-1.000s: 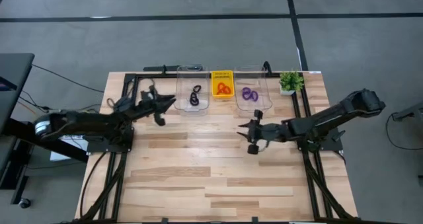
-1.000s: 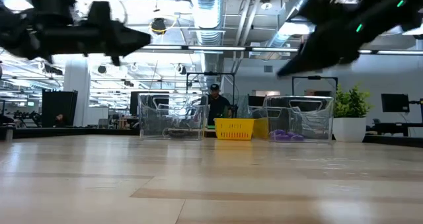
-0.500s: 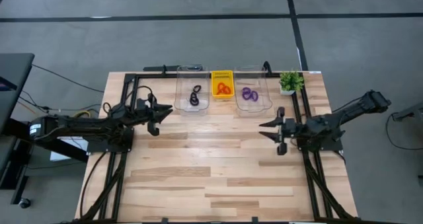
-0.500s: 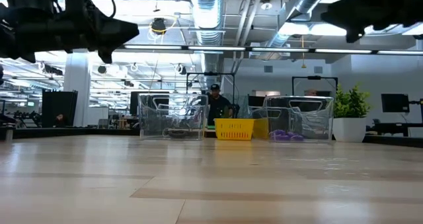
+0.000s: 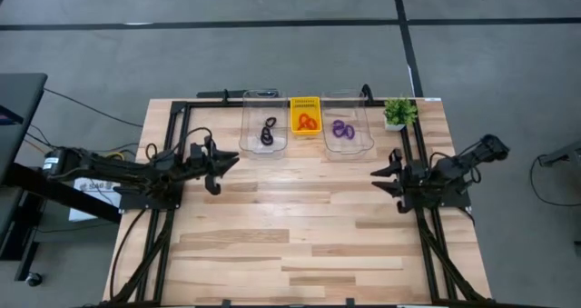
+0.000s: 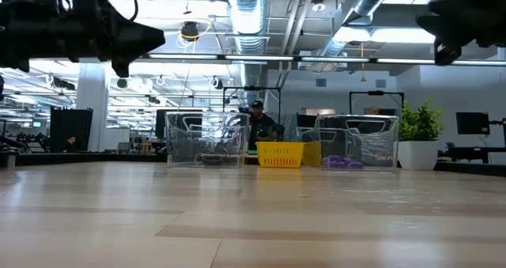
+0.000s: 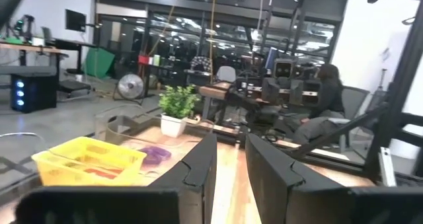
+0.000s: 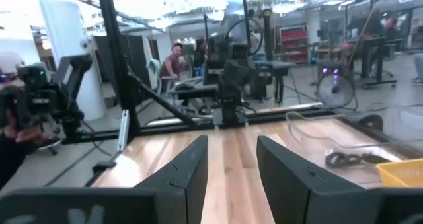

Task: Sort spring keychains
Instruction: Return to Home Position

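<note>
You see both jaws released, empty; left gripper (image 5: 229, 158) at counter's (image 5: 300, 244) left edge, right gripper (image 5: 377, 175) opposite. Black spring keychains (image 5: 269, 132) lie in left bin (image 5: 245, 146), orange ones (image 5: 307, 121) in basket (image 5: 305, 101), purple ones (image 5: 341, 129) in right bin (image 5: 352, 147).

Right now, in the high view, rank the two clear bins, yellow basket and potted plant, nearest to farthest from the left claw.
1. Left clear bin, beside the left claw.
2. Yellow basket, middle.
3. Right clear bin, right of the basket.
4. Potted plant, far right corner.
</note>
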Robot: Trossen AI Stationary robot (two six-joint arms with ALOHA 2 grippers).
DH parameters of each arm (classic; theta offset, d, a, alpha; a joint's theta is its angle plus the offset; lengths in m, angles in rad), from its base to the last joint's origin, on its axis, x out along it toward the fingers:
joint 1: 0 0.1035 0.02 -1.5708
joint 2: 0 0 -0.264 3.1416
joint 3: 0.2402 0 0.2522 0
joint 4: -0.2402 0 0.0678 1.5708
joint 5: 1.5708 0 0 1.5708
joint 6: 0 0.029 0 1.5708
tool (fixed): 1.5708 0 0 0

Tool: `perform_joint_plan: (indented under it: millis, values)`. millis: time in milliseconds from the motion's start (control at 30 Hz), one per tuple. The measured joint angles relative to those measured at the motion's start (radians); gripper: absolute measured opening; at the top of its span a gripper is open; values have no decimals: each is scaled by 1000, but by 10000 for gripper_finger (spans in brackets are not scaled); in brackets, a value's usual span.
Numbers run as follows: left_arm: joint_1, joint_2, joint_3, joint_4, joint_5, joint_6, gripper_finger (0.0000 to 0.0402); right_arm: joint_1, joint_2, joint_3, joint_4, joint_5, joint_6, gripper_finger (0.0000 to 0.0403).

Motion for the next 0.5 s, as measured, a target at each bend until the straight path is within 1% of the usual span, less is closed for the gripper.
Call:
perform_joint_plan:
  millis: [167, 267, 333, 500]
  values:
    - [-15, -19, 0, 2, -10, -3, 79, 24, -2, 0, -12, 24, 23, 120]
    - [6, -44, 0, -1, -83, 11, 79, 29, -2, 0, -21, 28, 21, 120]
    - [25, -64, 0, 0, -121, 21, 79, 31, -2, 0, -47, 52, 18, 120]
    - [50, -146, 0, -17, -133, 24, 79, 29, -2, 0, -84, 111, 22, 120]
